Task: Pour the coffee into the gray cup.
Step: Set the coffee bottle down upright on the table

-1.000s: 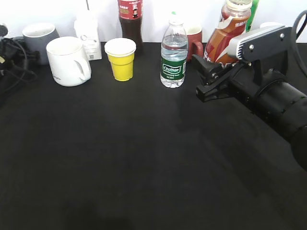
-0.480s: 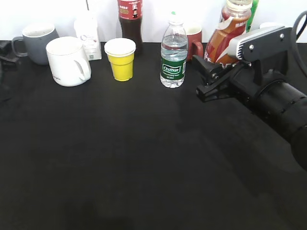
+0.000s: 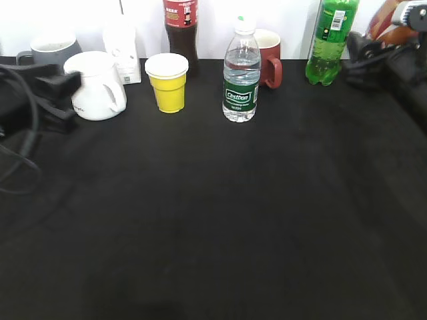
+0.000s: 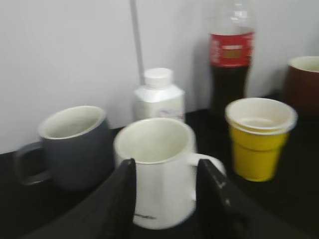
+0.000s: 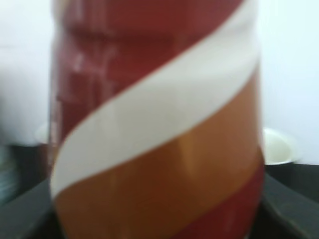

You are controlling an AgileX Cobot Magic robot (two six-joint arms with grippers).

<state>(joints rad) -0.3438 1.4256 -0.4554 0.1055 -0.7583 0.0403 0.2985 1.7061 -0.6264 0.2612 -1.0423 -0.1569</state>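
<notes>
Stood along the table's (image 3: 213, 220) back: white mug (image 3: 99, 85), white bottle (image 3: 122, 48), cola (image 3: 181, 27), yellow cup (image 3: 168, 82), water bottle (image 3: 241, 72), red mug (image 3: 269, 55), green bottle (image 3: 328, 40)

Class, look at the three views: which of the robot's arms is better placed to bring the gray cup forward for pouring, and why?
Left. The left gripper is by the white mug, with the gray cup just beside it. The right gripper fills its view with the coffee bottle at the far right.

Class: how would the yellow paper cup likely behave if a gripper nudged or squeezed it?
The yellow paper cup looks thin-walled, so squeezing would probably crush it. It seems light, so a nudge would likely slide it. Its narrow base and wide rim suggest it tips easily.
</notes>
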